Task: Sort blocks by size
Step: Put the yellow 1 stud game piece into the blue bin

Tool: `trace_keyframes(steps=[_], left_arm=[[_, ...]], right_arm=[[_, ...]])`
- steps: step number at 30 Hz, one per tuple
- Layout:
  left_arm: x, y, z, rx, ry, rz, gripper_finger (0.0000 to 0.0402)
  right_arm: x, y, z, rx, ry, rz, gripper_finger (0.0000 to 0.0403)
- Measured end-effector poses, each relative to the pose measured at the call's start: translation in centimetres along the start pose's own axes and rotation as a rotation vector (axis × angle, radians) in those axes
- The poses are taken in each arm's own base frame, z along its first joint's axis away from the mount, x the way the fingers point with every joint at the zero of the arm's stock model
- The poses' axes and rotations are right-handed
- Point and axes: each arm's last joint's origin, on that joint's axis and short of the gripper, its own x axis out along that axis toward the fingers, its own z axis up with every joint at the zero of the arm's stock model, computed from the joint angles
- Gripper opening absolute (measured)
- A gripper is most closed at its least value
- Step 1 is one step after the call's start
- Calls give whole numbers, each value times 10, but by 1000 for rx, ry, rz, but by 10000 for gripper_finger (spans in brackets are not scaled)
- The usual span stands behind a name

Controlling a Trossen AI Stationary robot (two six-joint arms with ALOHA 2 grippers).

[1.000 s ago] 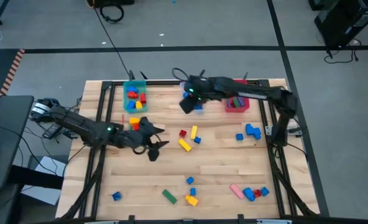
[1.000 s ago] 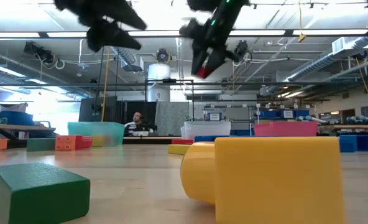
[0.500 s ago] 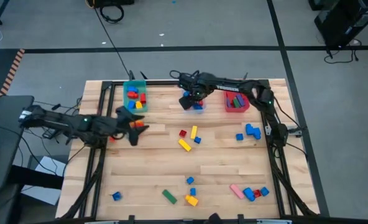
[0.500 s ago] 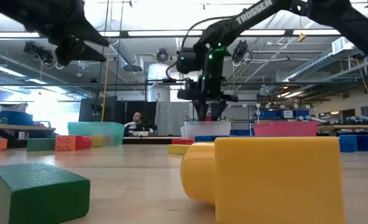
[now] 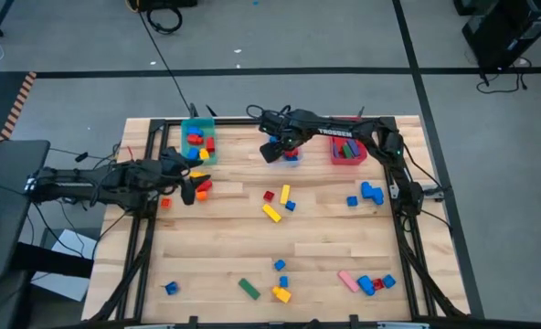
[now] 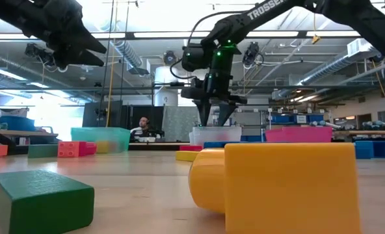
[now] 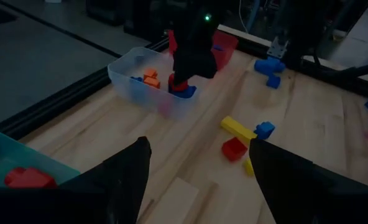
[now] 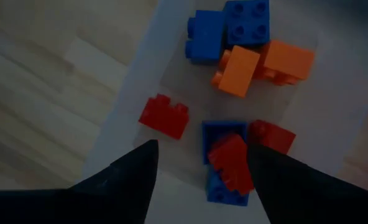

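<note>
Blocks sit sorted and unsorted, left to right. Left gripper (image 5: 190, 189) hovers near the table's 9 o'clock edge, fingers spread wide and empty, probably lining up on the orange block (image 5: 203, 187) just beside it at 3 o'clock. Teal bin (image 5: 197, 142) at 12 o'clock of that gripper already holds red, yellow and blue pieces. Right gripper (image 5: 272, 151) hangs over the clear bin (image 7: 148, 86), fingers apart, nothing held; a red block (image 8: 232, 163) lies right beneath it on a blue one, likely just dropped. Loose blocks (image 5: 277, 203) mid-table; red bin (image 5: 348, 151) at 3 o'clock; more strays (image 5: 373, 284) near 5 o'clock. Nothing blocks either arm.
</note>
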Motion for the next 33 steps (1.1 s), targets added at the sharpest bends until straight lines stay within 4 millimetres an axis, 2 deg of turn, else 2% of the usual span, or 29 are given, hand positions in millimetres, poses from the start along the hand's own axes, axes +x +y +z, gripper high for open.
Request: trace_keyframes(steps=[4,7,10,15,19,24,29,33], left_arm=[[0,0,0,-1,1,1,282],[0,0,0,-2,0,0,282],[1,-1,3,-14,-24,-8,282],[0,-3,8,-17,-74,-17,282],[2,-8,9,-65,-57,-69,282],[14,-30,12,-52,37,-145,282],[32,-61,19,17,143,-177,282],[41,-68,22,12,305,-81,282]], right_arm=[[-3,4,-5,-19,13,-6,265],[-17,9,-11,-44,-9,5,262],[-41,14,-16,-86,-51,36,255],[-92,16,-33,-187,-157,72,242],[-122,12,-61,-243,-195,107,237],[-153,-4,-108,-262,-243,117,236],[-168,-24,-158,-218,-251,144,236],[-167,-41,-188,-180,-245,157,236]])
